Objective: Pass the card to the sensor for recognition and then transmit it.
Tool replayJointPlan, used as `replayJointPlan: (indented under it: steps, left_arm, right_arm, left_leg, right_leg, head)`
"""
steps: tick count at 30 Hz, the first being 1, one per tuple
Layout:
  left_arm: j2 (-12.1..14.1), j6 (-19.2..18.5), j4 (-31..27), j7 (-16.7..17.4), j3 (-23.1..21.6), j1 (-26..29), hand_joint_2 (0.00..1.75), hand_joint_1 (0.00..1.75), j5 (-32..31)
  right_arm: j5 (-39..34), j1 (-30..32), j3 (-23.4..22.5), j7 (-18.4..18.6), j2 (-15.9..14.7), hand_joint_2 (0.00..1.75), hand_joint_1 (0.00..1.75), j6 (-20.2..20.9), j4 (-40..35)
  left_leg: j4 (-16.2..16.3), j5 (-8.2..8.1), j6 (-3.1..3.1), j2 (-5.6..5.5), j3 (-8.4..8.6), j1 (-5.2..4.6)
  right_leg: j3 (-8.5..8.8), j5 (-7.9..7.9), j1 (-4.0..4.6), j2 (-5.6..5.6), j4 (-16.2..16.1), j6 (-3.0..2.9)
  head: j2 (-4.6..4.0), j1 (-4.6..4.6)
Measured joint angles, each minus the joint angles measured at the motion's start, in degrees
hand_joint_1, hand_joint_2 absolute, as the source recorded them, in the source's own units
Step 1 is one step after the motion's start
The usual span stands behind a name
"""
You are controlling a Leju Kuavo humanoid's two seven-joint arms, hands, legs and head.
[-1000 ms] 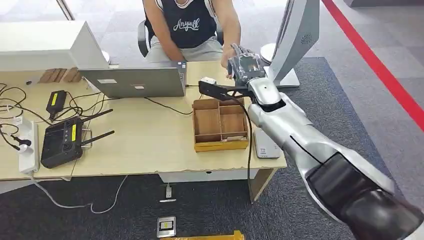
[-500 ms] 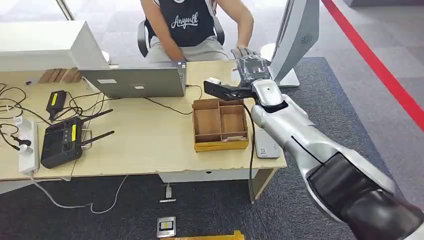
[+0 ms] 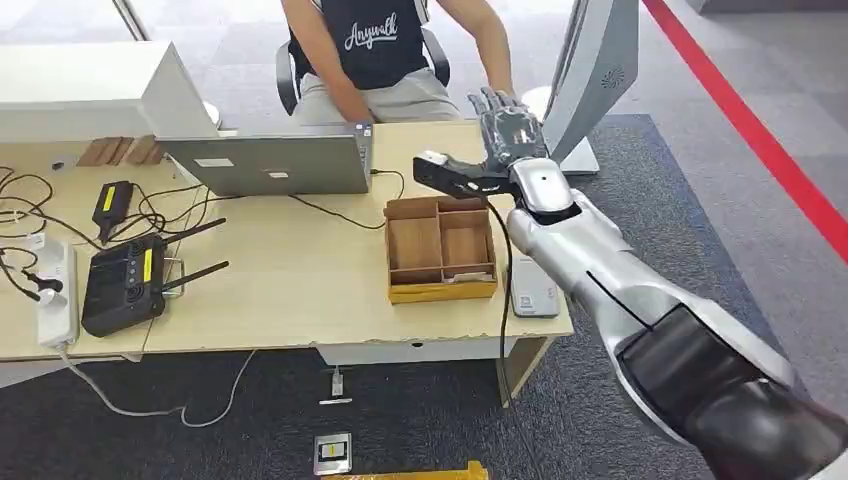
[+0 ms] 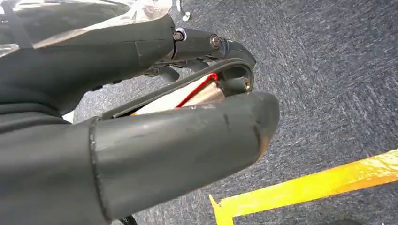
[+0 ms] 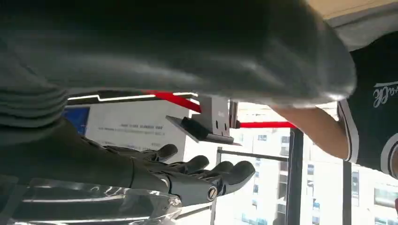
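we could not tell where the card lay. the right hand was released, fingers straight and apart, grasping nothing, raised beyond the wooden tray and just beside the white stand. a person sat beyond the tray. the left hand hung over carpet; we could not tell its state.

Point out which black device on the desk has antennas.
The controller near the front left edge: two antennas stick out of its right side. The smaller black device behind it has none.
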Motion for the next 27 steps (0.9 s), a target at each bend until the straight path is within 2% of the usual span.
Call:
replayJointPlan:
  steps: [12,18,26,27]
  left_arm:
    - [0.00,0.02,0.00,0.00,0.00,0.00,0.00,0.00,0.02]
    - [-0.09,0.28,0.00,0.70,0.00,0.03,0.00,0.00,1.03]
    - [-0.15,1.18,0.00,2.86,0.02,0.21,0.00,0.00,2.51]
    - [-0.15,1.55,0.02,3.06,0.02,0.23,0.00,0.00,2.69]
  right_arm:
    - [-0.02,0.37,-0.46,-0.07,-0.22,0.00,0.00,-0.02,0.00]
    - [-1.31,1.95,-1.07,-2.12,-1.47,0.00,0.00,-3.11,-1.82]
    - [-2.51,11.64,-3.87,-1.16,-8.83,0.00,0.00,-2.14,-15.18]
    - [-2.64,14.58,-4.85,-0.50,-11.00,0.00,0.00,-1.66,-19.73]
  left_leg:
    - [0.00,0.00,0.00,0.00,0.00,0.00]
    - [0.00,0.00,0.00,-0.01,0.03,0.00]
    - [0.03,-0.02,0.03,-0.04,0.07,-0.01]
    - [0.02,-0.03,0.03,-0.04,0.08,0.00]
  right_leg:
    - [0.00,0.00,0.00,0.00,0.00,0.00]
    - [0.02,0.00,0.00,0.00,-0.01,0.00]
    - [0.05,0.00,-0.01,0.00,-0.07,0.01]
    - [0.10,-0.01,0.00,-0.01,-0.08,0.01]
  head:
    - [0.00,0.00]
    - [0.00,0.00]
    - [0.00,-0.02]
    - [0.00,-0.02]
